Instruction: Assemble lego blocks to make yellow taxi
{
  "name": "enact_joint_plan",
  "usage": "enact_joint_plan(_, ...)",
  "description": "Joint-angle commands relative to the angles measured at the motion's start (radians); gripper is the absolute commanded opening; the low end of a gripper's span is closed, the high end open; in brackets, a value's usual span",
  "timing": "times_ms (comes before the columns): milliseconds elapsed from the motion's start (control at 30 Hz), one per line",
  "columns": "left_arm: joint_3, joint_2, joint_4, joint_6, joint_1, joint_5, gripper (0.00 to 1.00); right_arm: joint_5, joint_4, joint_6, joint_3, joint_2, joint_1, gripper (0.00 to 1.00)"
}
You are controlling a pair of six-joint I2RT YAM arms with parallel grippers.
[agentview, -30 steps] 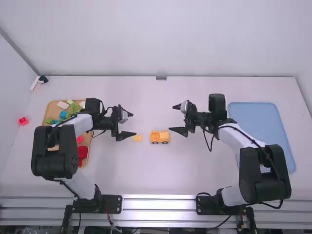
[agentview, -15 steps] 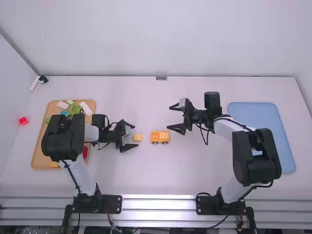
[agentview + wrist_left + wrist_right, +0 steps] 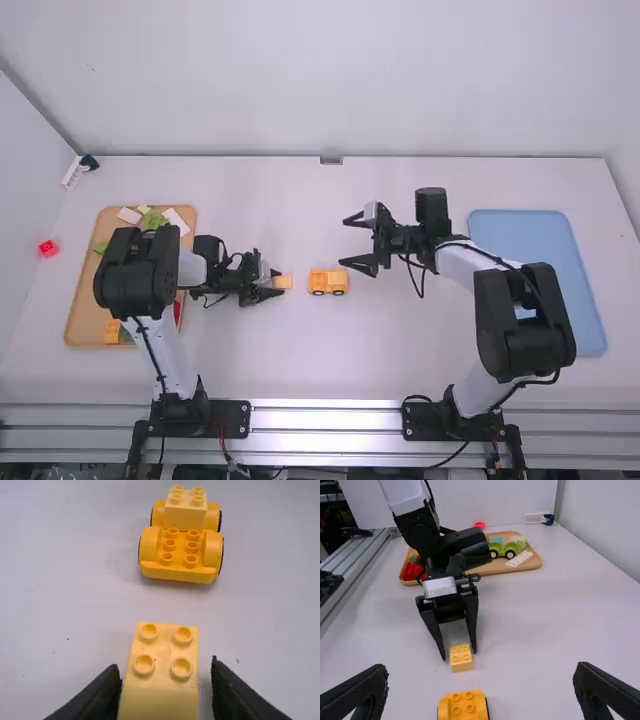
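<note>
Yellow block (image 3: 163, 652) between left jaws

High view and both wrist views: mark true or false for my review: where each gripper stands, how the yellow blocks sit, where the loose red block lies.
1. The left gripper has its fingers on opposite sides of the loose yellow block. True.
2. The right gripper is clamped on the wheeled base. False: its fingers are spread, with nothing between them.
3. A block with four studs sits on the wheeled base. True.
4. The red block lies in the blue tray. False: it lies outside the wooden tray, on the left arm's side.
</note>
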Motion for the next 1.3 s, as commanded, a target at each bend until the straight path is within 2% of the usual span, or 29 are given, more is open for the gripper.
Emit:
enact_joint_plan(0,-0.009,0.019,0.003,0.035,-0.008,0.014,0.38,-0.016,0.002,0.006,0.025,0.01,-0.01,0.99)
enact_joint_plan(67,-0.009,0.018,0.012,0.035,-0.008,0.02,0.35,-0.013,0.002,0.006,0.024,0.01,-0.01,0.99)
enact_joint_plan(133,-0.008,0.004,0.016,0.035,-0.008,0.05,0.26,-0.013,-0.006,0.005,0.023,0.01,-0.011,0.99)
enact_joint_plan(233,-0.008,-0.04,-0.003,0.032,-0.008,0.058,0.17,-0.013,-0.025,0.005,0.023,0.01,-0.02,0.99)
enact_joint_plan(467,-0.009,-0.204,-0.117,0.032,-0.026,0.058,0.19,0.004,-0.042,-0.006,0.009,0.01,-0.057,0.99)
enact_joint_plan(600,-0.009,-0.27,-0.126,-0.004,-0.063,0.023,0.18,0.183,-0.133,-0.133,-0.02,0.01,-0.068,0.99)
enact_joint_plan(667,-0.008,-0.278,-0.066,-0.104,-0.12,-0.032,0.18,0.245,-0.153,-0.248,-0.08,0.01,-0.052,0.99)
enact_joint_plan(767,-0.009,-0.278,-0.039,-0.138,-0.186,-0.072,0.2,0.212,-0.045,-0.29,-0.157,0.027,-0.014,0.99)
enact_joint_plan(900,-0.008,-0.278,0.004,-0.168,-0.274,-0.137,0.17,0.28,0.309,-0.103,-0.236,0.185,0.042,0.99)
enact_joint_plan(1000,-0.008,-0.278,0.047,-0.262,-0.294,-0.166,0.16,0.153,0.515,-0.045,-0.238,0.298,0.05,0.99)
enact_joint_plan(1100,-0.008,-0.278,0.047,-0.269,-0.294,-0.169,0.15,0.104,0.594,-0.045,-0.233,0.342,0.037,0.99)
enact_joint_plan(1267,-0.008,-0.266,0.048,-0.283,-0.296,-0.138,0.13,0.07,0.533,-0.051,-0.161,0.406,0.053,0.99)
